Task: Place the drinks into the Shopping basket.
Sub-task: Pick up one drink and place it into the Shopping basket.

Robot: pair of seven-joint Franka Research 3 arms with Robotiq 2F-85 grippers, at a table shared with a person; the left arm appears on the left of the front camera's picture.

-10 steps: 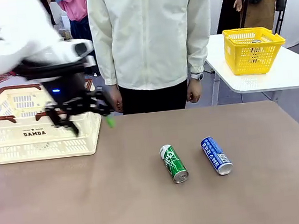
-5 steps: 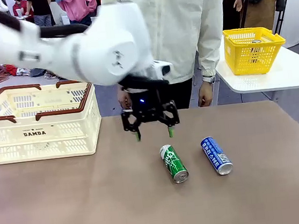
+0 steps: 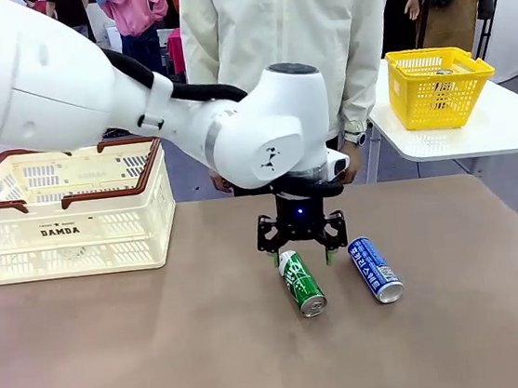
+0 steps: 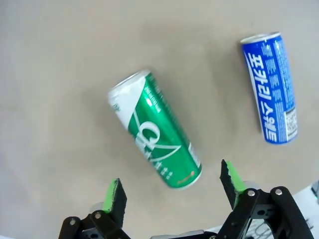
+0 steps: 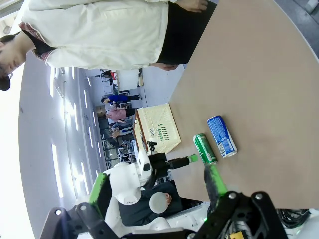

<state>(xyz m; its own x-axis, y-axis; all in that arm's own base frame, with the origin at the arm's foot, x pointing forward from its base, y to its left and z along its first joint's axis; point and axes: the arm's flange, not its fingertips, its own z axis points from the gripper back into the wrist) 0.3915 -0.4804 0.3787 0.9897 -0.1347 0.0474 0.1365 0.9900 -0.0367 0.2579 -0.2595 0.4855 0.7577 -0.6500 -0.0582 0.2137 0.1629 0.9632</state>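
Observation:
Two drinks lie on their sides on the brown table: a blue-and-white can [image 3: 374,270] [image 4: 270,87] [image 5: 222,135] and, just left of it, a green can [image 3: 301,284] [image 4: 154,129] [image 5: 205,148]. My left gripper [image 3: 303,259] [image 4: 170,173] hangs open over the far end of the green can, one finger on each side, not touching it. The cream Shopping basket [image 3: 67,230] [image 5: 159,130] stands at the table's far left. My right gripper [image 5: 157,183] is open and holds nothing, high above the table.
A person in a pale jacket [image 3: 280,51] stands at the table's far edge, right behind my left arm. A yellow basket [image 3: 438,84] sits on a separate white table at the back right. Bare tabletop lies between the cans and the Shopping basket.
My left arm has swung right from above the Shopping basket to the table's middle and come down over the green can, gripper open throughout. The cans have not moved.

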